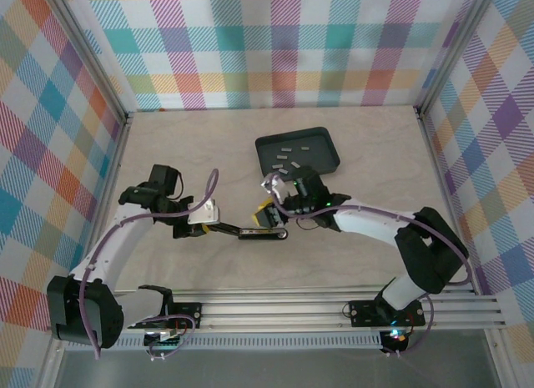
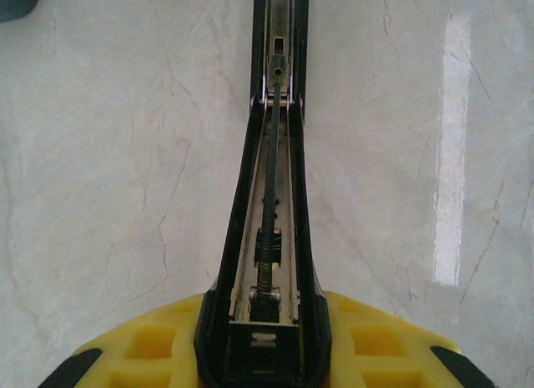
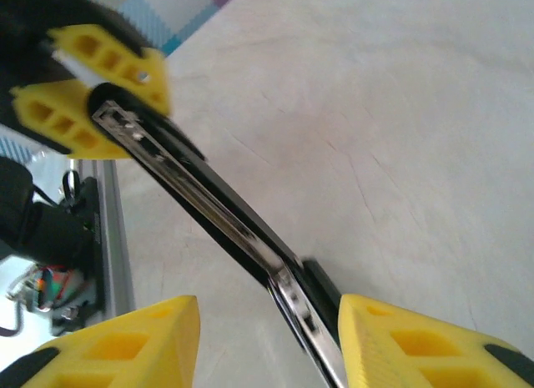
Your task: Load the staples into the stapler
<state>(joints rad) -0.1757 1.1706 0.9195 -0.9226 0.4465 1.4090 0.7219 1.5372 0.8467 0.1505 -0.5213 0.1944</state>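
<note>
Your left gripper (image 1: 203, 219) is clamped on the rear end of the opened stapler (image 1: 250, 232), holding its open channel up above the table (image 1: 359, 263). Your right gripper (image 3: 267, 342) straddles the stapler with its jaws apart, not touching it. The staples (image 1: 279, 161) lie in the black tray (image 1: 317, 154), at twelve o'clock from this gripper.

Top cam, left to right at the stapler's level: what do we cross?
left gripper → stapler, held by it at one end → right gripper, jaws apart around the other end.
</note>
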